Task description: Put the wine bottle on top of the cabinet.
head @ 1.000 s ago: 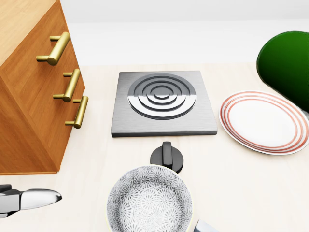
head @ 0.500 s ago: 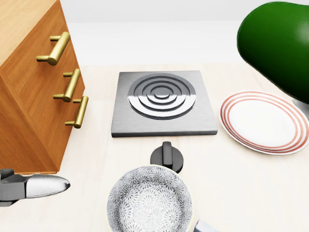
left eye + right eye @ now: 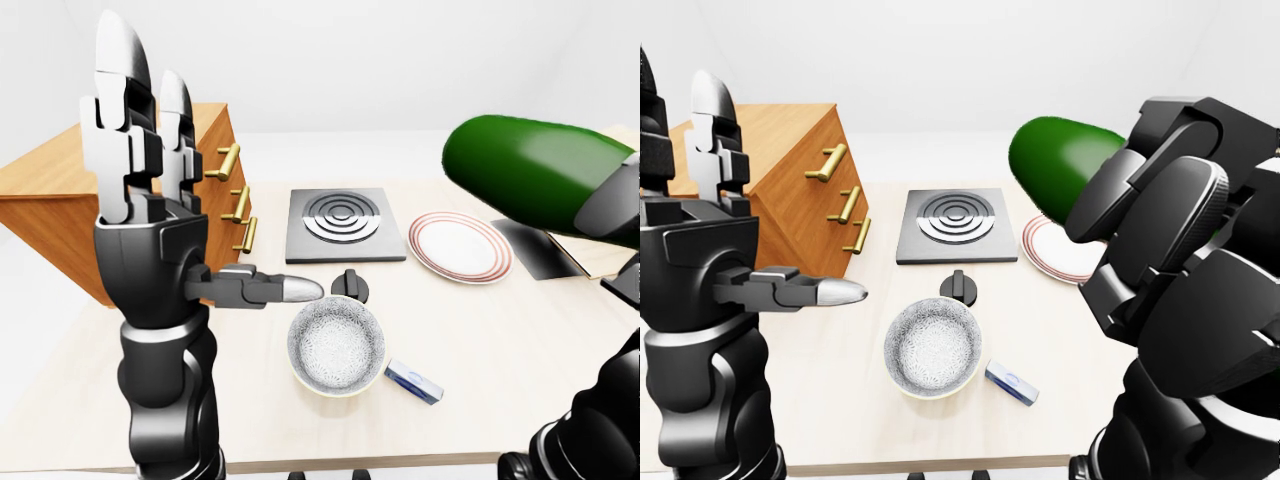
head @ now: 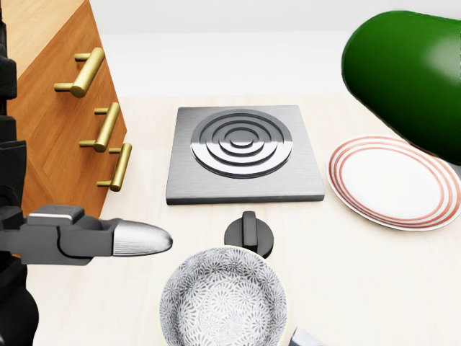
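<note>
The green wine bottle (image 3: 530,175) is held in the air at the right, lying nearly level with its rounded base toward the left, above the striped plate. My right hand (image 3: 1170,250) is shut round it. The wooden cabinet (image 3: 60,190) with brass handles stands at the left of the table; its flat top (image 3: 770,130) shows in the right-eye view. My left hand (image 3: 150,190) is raised and open, fingers pointing up and thumb (image 4: 133,238) pointing right, between me and the cabinet.
A square metal hob plate (image 4: 243,153) lies mid-table, with a black knob (image 4: 249,232) below it. A patterned bowl (image 4: 223,299) sits near the bottom edge, a red-ringed plate (image 4: 392,182) at the right. A small blue-white object (image 3: 412,380) lies beside the bowl.
My left hand has risen from the bottom-left corner to upright and open. The bottle has moved up and left into the head view, filling more of the top right.
</note>
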Controlling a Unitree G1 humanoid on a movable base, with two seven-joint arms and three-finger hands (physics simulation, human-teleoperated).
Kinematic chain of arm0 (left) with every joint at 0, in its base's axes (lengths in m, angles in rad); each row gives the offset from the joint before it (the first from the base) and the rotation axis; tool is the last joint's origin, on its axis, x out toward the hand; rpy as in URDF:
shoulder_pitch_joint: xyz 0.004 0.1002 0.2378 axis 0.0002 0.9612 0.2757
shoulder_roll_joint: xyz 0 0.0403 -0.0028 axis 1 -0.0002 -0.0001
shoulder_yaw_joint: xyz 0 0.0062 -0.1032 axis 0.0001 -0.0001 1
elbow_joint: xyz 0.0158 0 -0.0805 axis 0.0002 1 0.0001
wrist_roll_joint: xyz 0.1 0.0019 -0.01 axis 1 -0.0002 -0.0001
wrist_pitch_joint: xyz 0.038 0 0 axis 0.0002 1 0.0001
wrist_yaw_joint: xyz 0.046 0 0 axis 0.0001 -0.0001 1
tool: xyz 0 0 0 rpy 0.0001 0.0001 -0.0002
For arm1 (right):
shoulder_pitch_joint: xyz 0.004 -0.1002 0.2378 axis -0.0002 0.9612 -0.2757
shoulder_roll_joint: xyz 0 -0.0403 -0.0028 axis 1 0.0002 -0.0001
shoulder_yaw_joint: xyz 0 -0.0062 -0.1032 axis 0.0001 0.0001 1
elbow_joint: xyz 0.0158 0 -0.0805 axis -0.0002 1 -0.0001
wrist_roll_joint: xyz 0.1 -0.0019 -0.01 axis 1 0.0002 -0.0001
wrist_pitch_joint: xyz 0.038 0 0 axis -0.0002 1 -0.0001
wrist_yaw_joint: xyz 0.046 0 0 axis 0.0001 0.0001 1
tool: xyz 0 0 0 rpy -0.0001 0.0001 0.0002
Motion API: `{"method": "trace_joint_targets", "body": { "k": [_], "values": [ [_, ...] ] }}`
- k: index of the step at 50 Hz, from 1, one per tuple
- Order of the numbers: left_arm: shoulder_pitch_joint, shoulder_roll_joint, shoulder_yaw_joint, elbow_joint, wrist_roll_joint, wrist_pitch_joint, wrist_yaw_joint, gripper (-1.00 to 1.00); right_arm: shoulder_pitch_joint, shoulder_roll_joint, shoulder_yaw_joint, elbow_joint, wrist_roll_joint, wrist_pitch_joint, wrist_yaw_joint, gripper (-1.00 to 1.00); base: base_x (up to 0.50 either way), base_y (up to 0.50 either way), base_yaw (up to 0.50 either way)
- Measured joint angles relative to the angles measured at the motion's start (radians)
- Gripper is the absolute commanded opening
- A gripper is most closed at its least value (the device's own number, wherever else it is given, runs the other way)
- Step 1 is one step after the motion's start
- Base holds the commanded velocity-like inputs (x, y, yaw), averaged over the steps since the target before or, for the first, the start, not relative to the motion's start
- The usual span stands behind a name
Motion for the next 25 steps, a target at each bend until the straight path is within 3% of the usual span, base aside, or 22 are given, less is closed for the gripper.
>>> {"method": "trace_joint_targets", "body": {
  "k": [14, 25],
  "values": [
    [-0.070, -0.031, -0.062, -0.008, 0.092, 0.000, -0.040, 1.00, -0.001, 0.009, 0.010, 0.017, -0.012, 0.000, 0.005, -1.00, 0.00, 0.00, 0.00],
    [-0.128, -0.076, -0.106, 0.098, 0.165, 0.000, -0.057, 1.00, -0.006, 0.011, 0.013, 0.015, -0.010, 0.000, 0.005, -1.00, 0.00, 0.00, 0.00]
  ]
}}
